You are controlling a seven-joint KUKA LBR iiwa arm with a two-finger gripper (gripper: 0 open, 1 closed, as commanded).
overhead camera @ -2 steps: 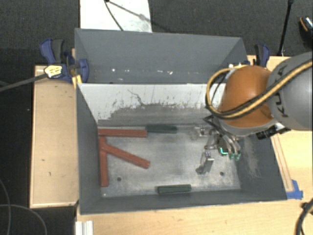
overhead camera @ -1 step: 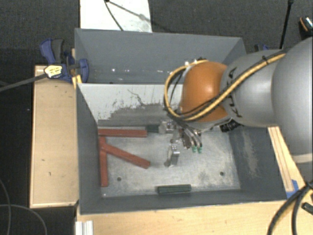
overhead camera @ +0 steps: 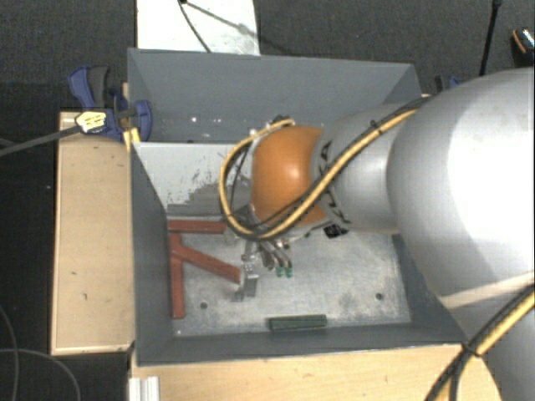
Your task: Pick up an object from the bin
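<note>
Gripper: down at the right tip of the red-brown forked piece; open or closed, I cannot tell.
Green bar: by the near wall.

The silver arm is cut off by the right and lower edges, and the right side of the grey bin is hidden beneath it. One end of the reddish-brown branched piece is crossed by the cables. The top of the gripper is masked by the orange wrist cover.
</note>
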